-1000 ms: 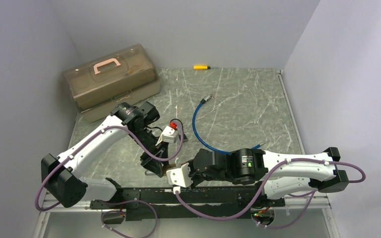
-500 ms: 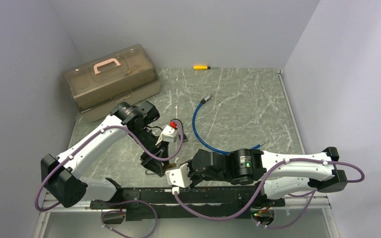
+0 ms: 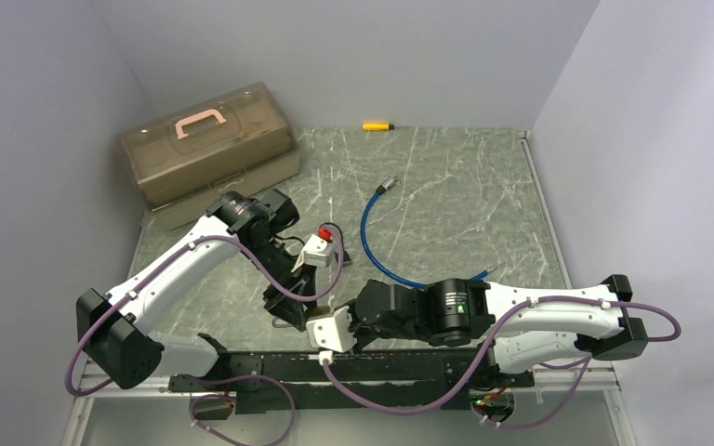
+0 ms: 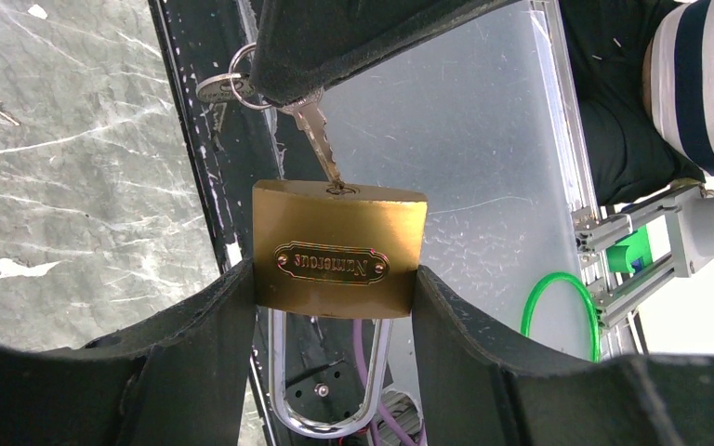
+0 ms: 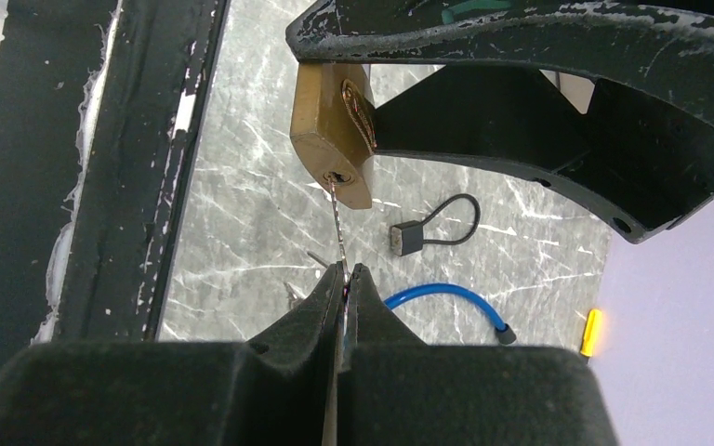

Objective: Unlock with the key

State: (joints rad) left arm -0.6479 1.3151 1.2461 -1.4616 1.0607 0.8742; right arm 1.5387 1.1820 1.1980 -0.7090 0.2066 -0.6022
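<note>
Between fingers of left claw [image 4: 335, 279], a clamped rectangular brass padlock [image 4: 339, 249]; right claw [image 5: 346, 271], pinching the silver metal key [image 5: 337, 223], has advanced: tip enters keyway [image 4: 339, 189]

On the table [image 3: 465, 204], a toolbox [image 3: 206, 153] sits upper left, a screwdriver [image 3: 377, 125] top centre at the back edge, a cable [image 3: 364, 228] mid-frame. In the left wrist view, a key [image 4: 314, 135] enters the padlock [image 4: 339, 249] from above.

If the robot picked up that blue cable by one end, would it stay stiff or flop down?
The thin blue cable lies in a loose curve on the grey marbled table, so it would probably flop and dangle. Being thin, it likely weighs little.
</note>
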